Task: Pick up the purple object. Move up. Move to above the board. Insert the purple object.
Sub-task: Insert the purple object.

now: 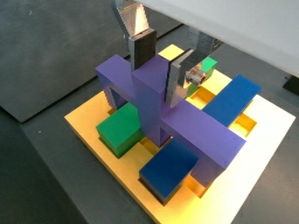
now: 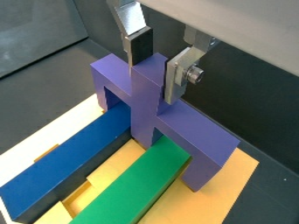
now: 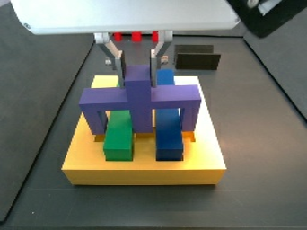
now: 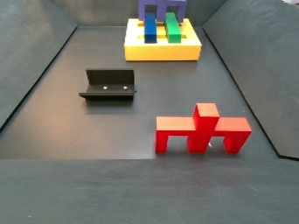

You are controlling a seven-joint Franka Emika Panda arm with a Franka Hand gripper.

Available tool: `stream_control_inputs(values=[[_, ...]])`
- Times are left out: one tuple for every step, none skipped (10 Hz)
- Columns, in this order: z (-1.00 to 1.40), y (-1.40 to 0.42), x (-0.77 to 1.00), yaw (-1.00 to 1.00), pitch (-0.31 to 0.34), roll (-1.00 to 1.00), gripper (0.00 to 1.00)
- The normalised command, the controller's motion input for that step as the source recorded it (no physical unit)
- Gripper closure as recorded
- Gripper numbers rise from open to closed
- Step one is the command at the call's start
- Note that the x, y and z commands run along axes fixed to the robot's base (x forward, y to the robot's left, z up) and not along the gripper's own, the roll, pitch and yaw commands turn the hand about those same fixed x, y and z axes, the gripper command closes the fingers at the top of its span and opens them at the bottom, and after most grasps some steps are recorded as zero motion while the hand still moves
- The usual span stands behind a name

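Note:
The purple object (image 3: 140,97) is held just above the yellow board (image 3: 144,163), its crossbar straddling the long green bar (image 3: 118,137) and the long blue bar (image 3: 170,137). My gripper (image 3: 138,61) is right above it, and the fingers (image 1: 142,51) sit on either side of the raised middle part, closed against it. Both wrist views show the purple object (image 1: 152,96) (image 2: 146,96) between the silver plates, over the board (image 1: 87,114) (image 2: 47,144). In a side view the board (image 4: 163,48) is at the far end and the gripper is cut off.
The dark fixture (image 4: 108,84) stands on the floor mid-left. A red piece (image 4: 202,129) stands on the floor at the near right. A small black box (image 3: 198,60) lies behind the board. Low walls ring the dark floor.

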Motion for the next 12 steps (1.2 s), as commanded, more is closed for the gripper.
stream_control_inputs(values=[[-0.25, -0.07, 0.08, 0.09, -0.016, 0.0, 1.0], [-0.31, -0.08, 0.04, 0.12, -0.036, 0.01, 1.0], [-0.33, -0.08, 0.08, 0.05, -0.011, 0.0, 1.0], [-0.25, -0.08, 0.01, 0.0, 0.0, -0.04, 1.0], [-0.2, -0.05, 0.0, 0.01, -0.006, -0.12, 1.0], [-0.23, -0.02, 0.05, 0.0, 0.0, -0.15, 1.0], [-0.31, 0.0, 0.14, 0.0, 0.0, -0.15, 1.0], [-0.39, 0.07, 0.1, 0.0, -0.024, -0.17, 1.0], [-0.42, 0.08, 0.05, 0.0, -0.06, -0.2, 1.0], [-0.32, 0.0, 0.1, 0.04, -0.044, -0.26, 1.0], [-0.26, -0.03, 0.06, 0.01, -0.02, -0.22, 1.0], [-0.21, -0.01, 0.02, 0.0, -0.003, -0.18, 1.0]])
